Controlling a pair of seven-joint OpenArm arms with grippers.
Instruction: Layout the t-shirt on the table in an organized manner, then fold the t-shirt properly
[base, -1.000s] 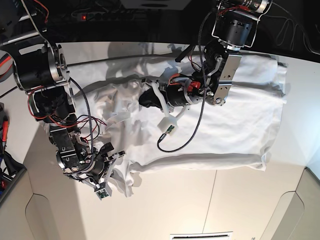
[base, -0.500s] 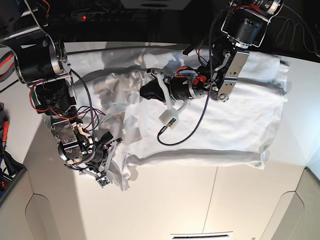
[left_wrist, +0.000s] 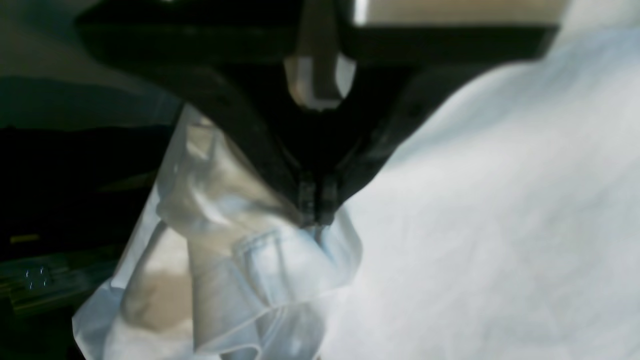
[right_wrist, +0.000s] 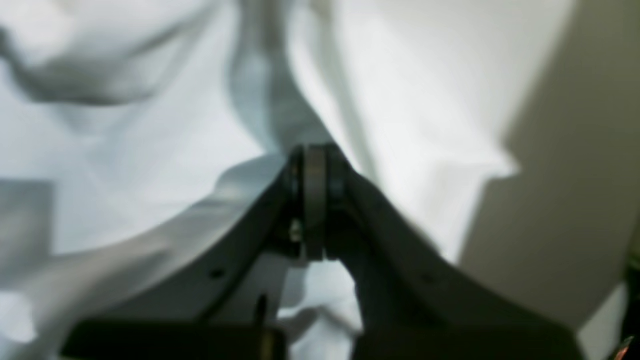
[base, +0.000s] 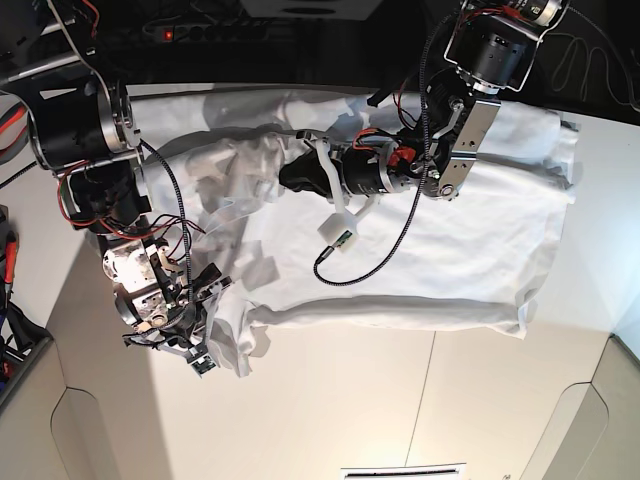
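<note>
The t-shirt (base: 470, 240) lies on the off-white surface (base: 400, 420), and all positions below are given relative to it. The larger part of the garment, on the base view's right, is spread fairly flat, with a long straight edge facing the near side of the surface. The part on the base view's left is bunched and heavily wrinkled, with folds piled over one another.

Left claw (left_wrist: 316, 200): the jaws are pressed together on a gathered fold of the t-shirt, with cloth hanging below the tips in loose, ruffled layers. A stitched hem is visible in that bunch. In the base view this claw (base: 297, 175) sits over the crumpled part of the garment, toward the far edge, with its arm reaching across the flat part of the cloth. A black cable (base: 385, 250) loops from that arm over the flat cloth.

Right claw (right_wrist: 314, 165): the jaws are closed tight on a thin pinch of the t-shirt, the fabric rising in a taut ridge from the tips. In the base view this claw (base: 215, 330) holds the near left corner of the garment, just beside the bare surface.

A thin dark seam (base: 560, 335) runs across the surface just beyond the garment's near edge.

Both wrist views are blurred; finer detail of the cloth cannot be determined.
</note>
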